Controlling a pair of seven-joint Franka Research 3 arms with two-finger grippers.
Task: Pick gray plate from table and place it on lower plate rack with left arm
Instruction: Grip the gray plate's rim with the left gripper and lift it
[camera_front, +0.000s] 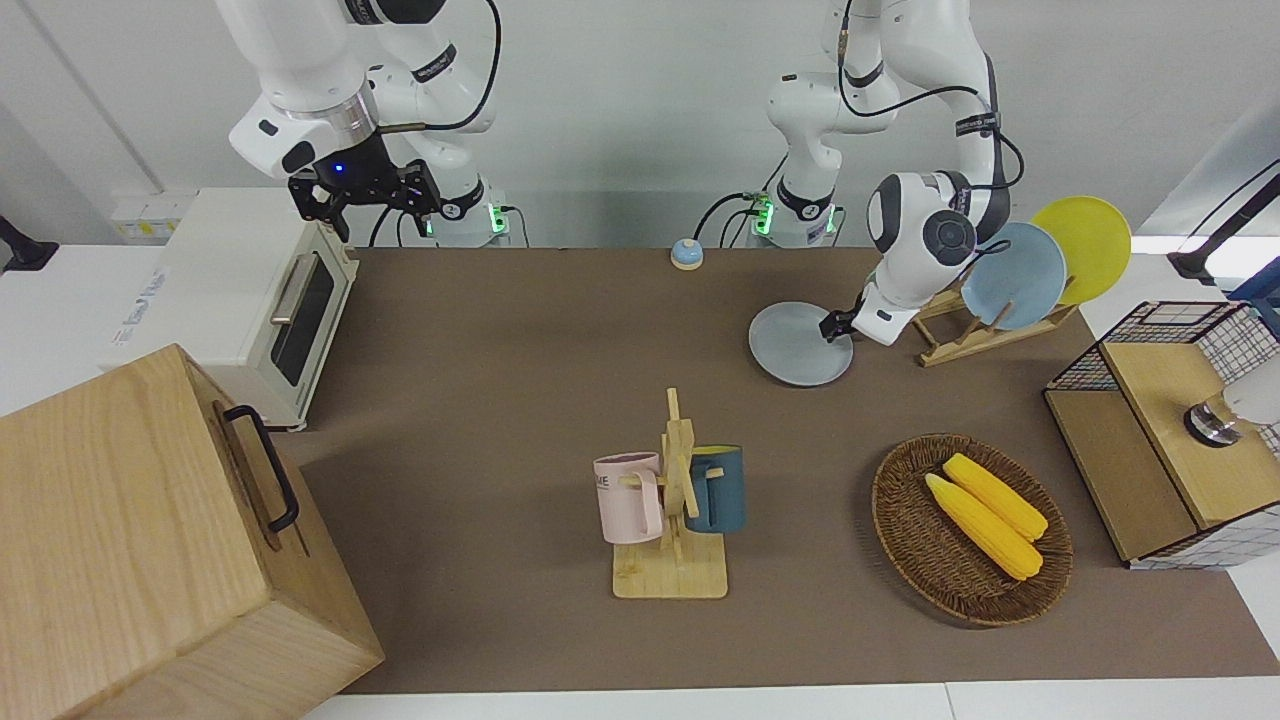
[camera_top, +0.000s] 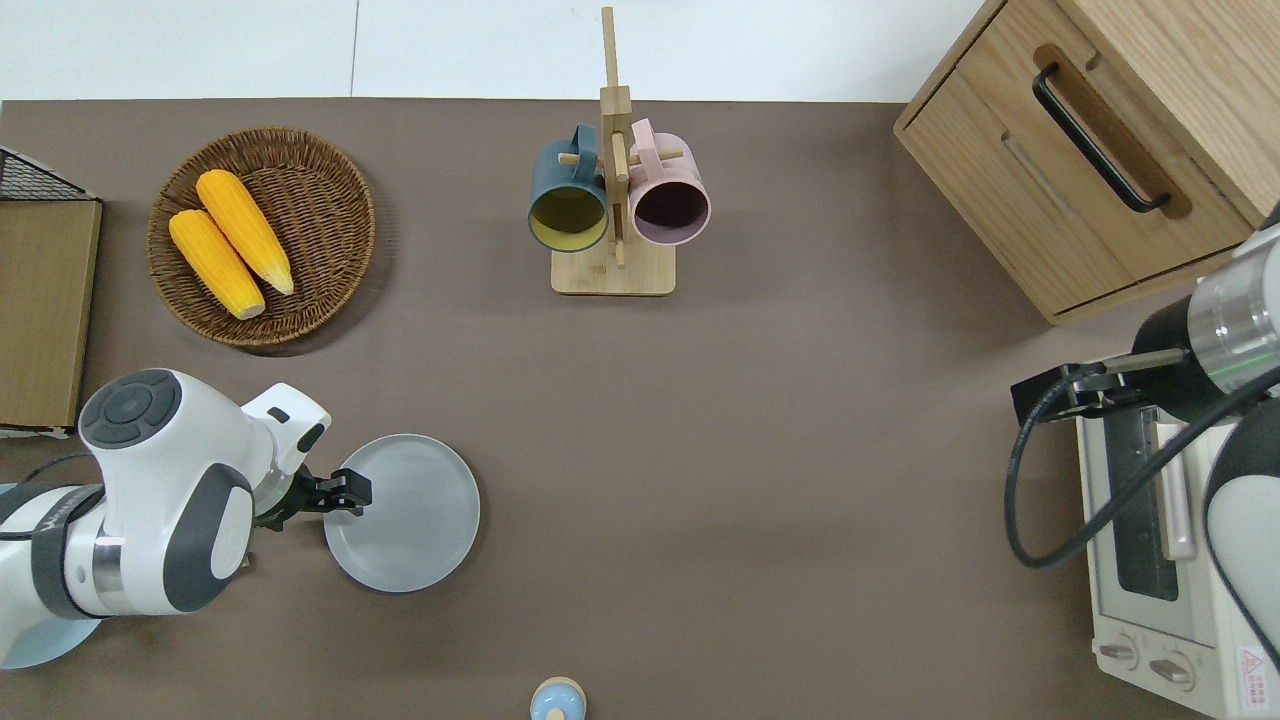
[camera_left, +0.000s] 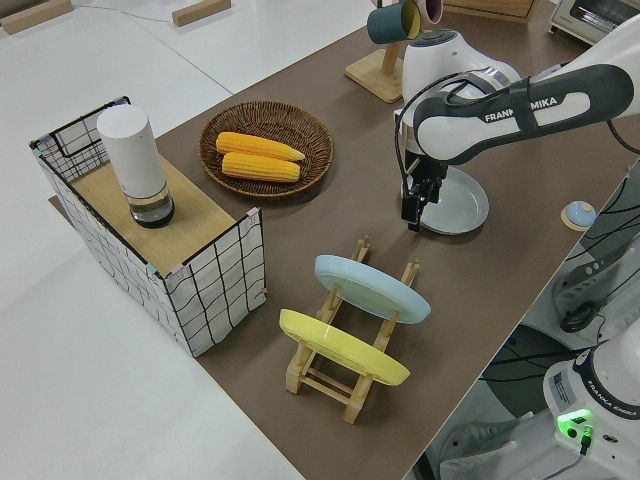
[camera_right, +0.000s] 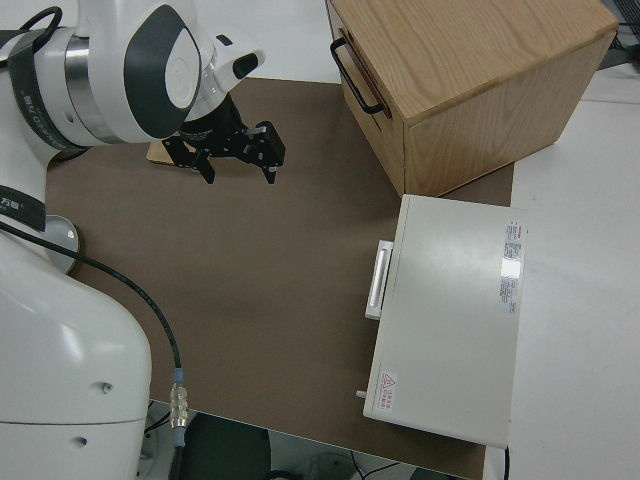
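Note:
The gray plate (camera_front: 795, 345) lies flat on the table (camera_front: 520, 380), beside the lower plate rack (camera_front: 975, 340) and toward the middle of the table from it. It also shows in the overhead view (camera_top: 410, 515) and the left side view (camera_left: 460, 200). My left gripper (camera_top: 350, 492) is open and low at the plate's rim on the rack's side, also seen in the left side view (camera_left: 414, 208). The rack (camera_left: 345, 385) holds a light blue plate (camera_left: 372, 288) and a yellow plate (camera_left: 340, 348). My right gripper (camera_right: 235, 155) is open and parked.
A mug tree (camera_top: 612, 270) with two mugs stands mid-table, farther from the robots. A wicker basket (camera_top: 345, 195) holds two corn cobs. A wire crate (camera_front: 1170, 430), a toaster oven (camera_front: 250, 290), a wooden cabinet (camera_front: 150, 540) and a small bell (camera_front: 686, 254) stand around the edges.

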